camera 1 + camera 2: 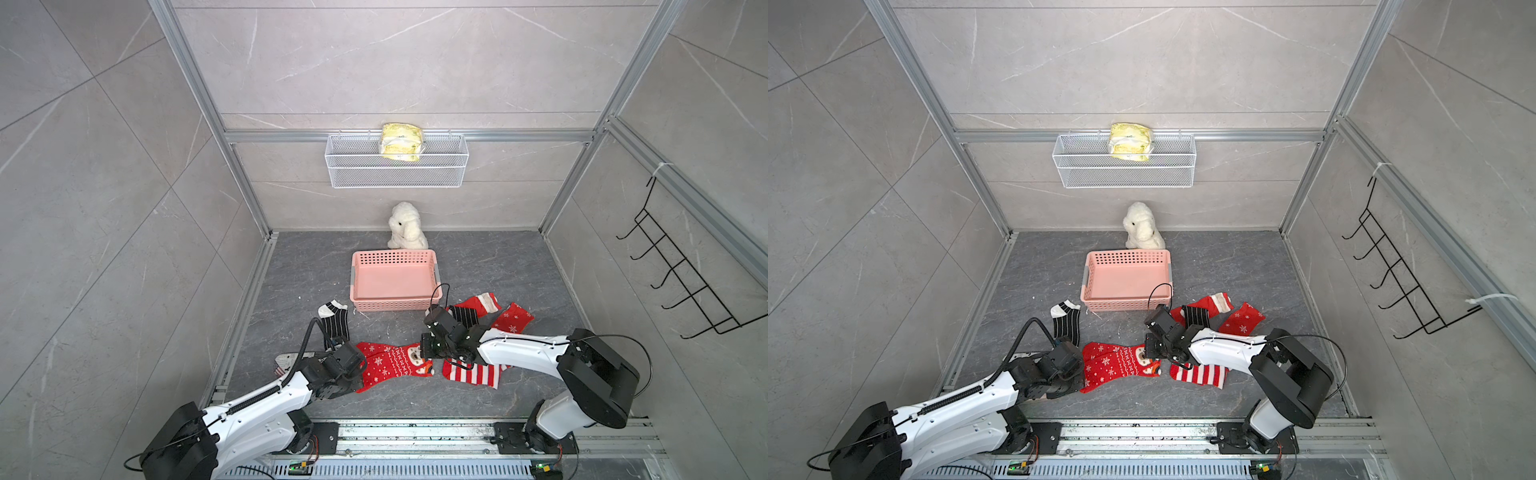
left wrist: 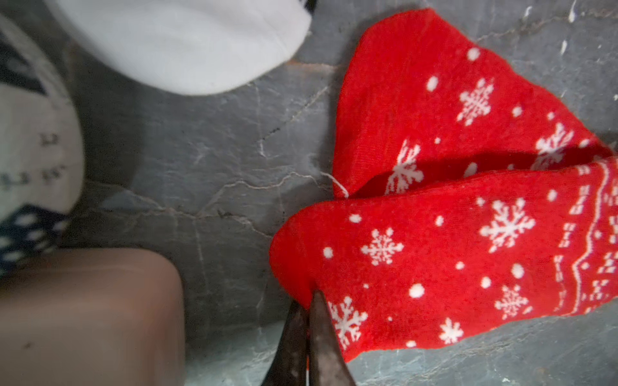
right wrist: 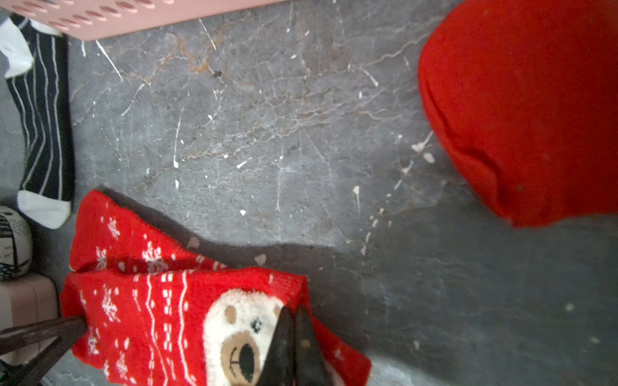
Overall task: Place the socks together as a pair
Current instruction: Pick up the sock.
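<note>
Tabletop [image 1: 415, 399], front half, logged left to right.

Black striped sock [image 1: 334, 322]: lies flat just beside the front left corner of the pink basket [image 1: 395, 305], one white end toward the rear edge. Nothing touches it.

Your left gripper [image 2: 309, 300]: jaws pressed together, with the toe edge of the snowflake sock [image 1: 395, 361] nipped between the tips.

Snowflake sock: stretched crosswise near the front edge, in front of the basket, spanning the gap between your two grippers. The bear face is at its right end. The left wrist view shows a second red snowflake layer beneath it, fanned away at the toe end. You cannot tell from these views whether that is a separate sock or a fold.

Your right gripper [image 3: 294, 310]: jaws closed tight, tips pinching the bear-face end of the same sock.

Red-and-white striped sock [image 1: 469, 374]: just to the right of the snowflake sock, separated by a narrow strip of bare tabletop and partly under your right arm.

Behind it, toward the right edge: another dark striped sock [image 1: 463, 316] lies across a red pale-cuffed sock [image 1: 484, 300], with a loose red snowflake-print sock [image 1: 515, 319] just beside them.

Plush toy [image 1: 407, 228]: at the rear edge, behind the basket.
</note>
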Robot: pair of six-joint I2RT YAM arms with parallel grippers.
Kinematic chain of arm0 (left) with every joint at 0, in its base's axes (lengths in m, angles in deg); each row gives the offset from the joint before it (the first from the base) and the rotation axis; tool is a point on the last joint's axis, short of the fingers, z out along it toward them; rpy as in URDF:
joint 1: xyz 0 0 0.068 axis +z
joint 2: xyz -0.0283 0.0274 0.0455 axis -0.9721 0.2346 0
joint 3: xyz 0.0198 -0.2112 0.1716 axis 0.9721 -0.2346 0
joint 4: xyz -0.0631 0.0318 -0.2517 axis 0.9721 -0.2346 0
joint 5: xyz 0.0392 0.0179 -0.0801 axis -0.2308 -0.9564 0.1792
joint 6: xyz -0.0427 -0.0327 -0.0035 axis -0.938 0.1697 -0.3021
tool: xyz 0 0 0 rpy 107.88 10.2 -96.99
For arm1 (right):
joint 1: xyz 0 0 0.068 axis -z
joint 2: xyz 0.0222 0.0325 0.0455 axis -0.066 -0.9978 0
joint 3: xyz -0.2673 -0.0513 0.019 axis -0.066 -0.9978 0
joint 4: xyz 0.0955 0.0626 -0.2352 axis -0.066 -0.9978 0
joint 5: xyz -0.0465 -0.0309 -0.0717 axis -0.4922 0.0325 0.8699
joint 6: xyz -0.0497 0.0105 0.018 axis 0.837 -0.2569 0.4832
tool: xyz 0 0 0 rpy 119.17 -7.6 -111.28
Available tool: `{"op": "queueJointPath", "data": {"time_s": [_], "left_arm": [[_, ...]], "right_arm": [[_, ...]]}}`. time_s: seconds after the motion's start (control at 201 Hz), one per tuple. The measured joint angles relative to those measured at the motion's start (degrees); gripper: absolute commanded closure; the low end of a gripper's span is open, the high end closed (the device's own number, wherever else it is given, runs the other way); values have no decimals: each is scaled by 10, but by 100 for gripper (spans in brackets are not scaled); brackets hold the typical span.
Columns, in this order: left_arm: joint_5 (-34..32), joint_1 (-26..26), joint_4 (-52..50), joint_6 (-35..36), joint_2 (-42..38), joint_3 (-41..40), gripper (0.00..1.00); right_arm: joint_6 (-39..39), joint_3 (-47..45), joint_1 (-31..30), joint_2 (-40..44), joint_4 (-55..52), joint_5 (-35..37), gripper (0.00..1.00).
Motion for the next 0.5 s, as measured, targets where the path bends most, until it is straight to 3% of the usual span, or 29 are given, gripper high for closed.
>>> {"op": "queueJointPath", "data": {"time_s": [0.328,0.498], "left_arm": [[-7,0,-61,35,-19,72,100],[-46,0,-114,69,-22,132,100]], "right_arm": [[-2,0,-17,88,-12,0,100],[-32,-23,-37,150,-17,27,100]]}}
